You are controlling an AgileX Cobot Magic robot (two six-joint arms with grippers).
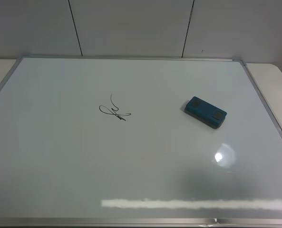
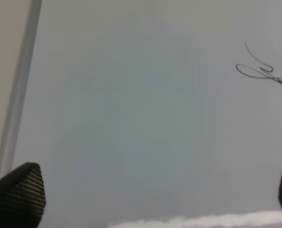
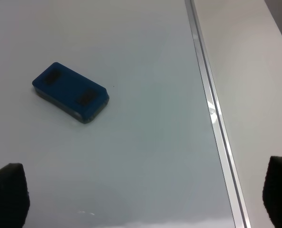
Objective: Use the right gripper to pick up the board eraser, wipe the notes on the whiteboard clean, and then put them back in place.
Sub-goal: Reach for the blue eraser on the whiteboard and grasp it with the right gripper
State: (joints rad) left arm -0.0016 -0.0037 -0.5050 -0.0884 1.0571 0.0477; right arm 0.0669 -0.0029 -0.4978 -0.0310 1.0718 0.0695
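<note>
Plainly, the black two-fingered right gripper (image 3: 143, 199) was seen wide open and empty; the teal-blue rounded board eraser (image 1: 206, 112) lay flat on the right half of the glossy white whiteboard (image 1: 60, 156), and was best straddled across its short width.

Large white rectangular whiteboard (image 1: 60, 156): glossy, smooth, mirror-like glare along near edge. Thin silver metal frame (image 3: 212, 109): satin sheen. Small teal-blue rounded plastic-looking eraser block (image 1: 205, 111): matt, smooth.
</note>
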